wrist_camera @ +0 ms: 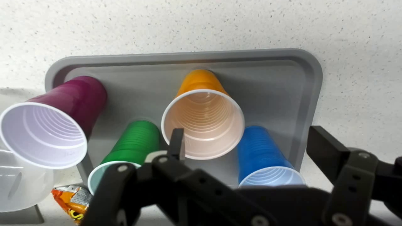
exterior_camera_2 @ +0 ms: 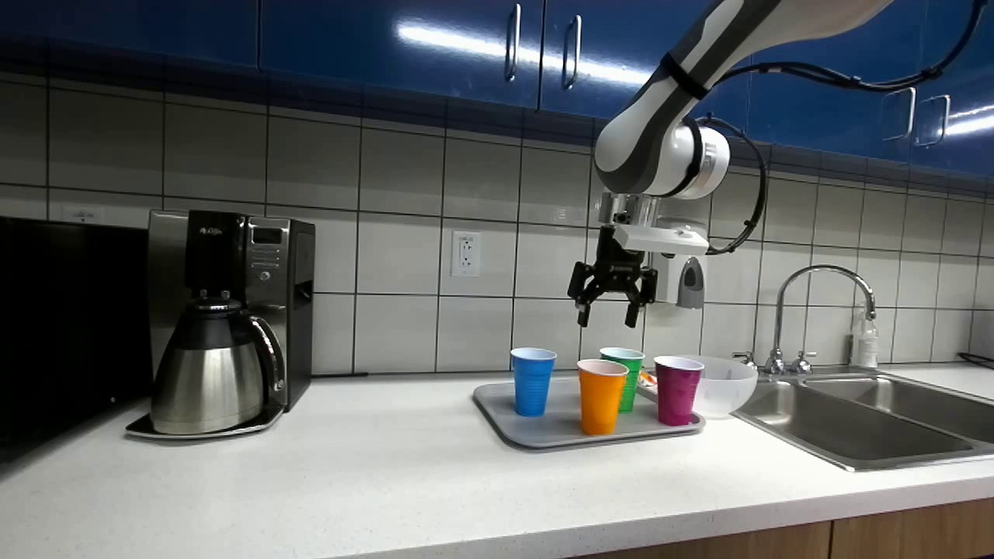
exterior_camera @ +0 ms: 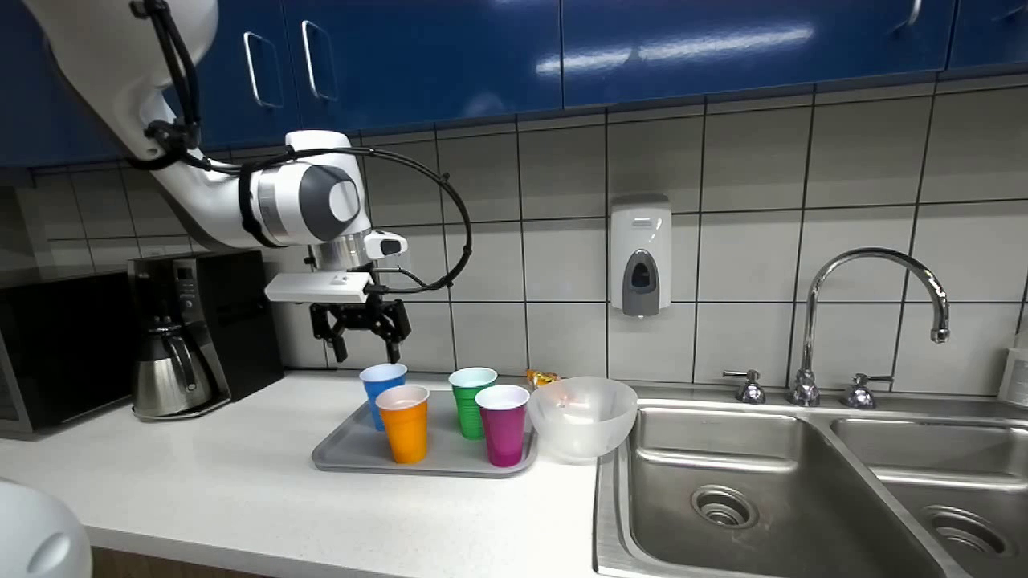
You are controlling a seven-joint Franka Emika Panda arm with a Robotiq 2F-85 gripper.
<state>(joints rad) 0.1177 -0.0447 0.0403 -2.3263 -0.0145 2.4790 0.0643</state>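
Nearest the camera, black fingers (wrist_camera: 327,153) fill the bottom and lower right of the wrist view, spread wide with nothing gripped; in both exterior views they hang above the cups, touching none. Beneath, at the centre of the wrist view, stands an orange cup (wrist_camera: 203,122), its rim partly covered by one fingertip, with a blue cup (wrist_camera: 262,150) to its lower right, seen between the fingers. A purple cup (wrist_camera: 56,122) is at the left and a green cup (wrist_camera: 135,142) lower left of centre, all four upright on a grey tray (wrist_camera: 279,78). At the lower left, on the counter (wrist_camera: 201,25), are a wrapped packet (wrist_camera: 73,201) and a translucent bowl (wrist_camera: 22,185). I judge the step in hand to be positioning over the cups; gripping one would call for centring the fingers on it and descending clear of its neighbours. Farther back in an exterior view, a coffee maker (exterior_camera: 209,329) stands at the left and a soap dispenser (exterior_camera: 640,241) hangs right of centre.
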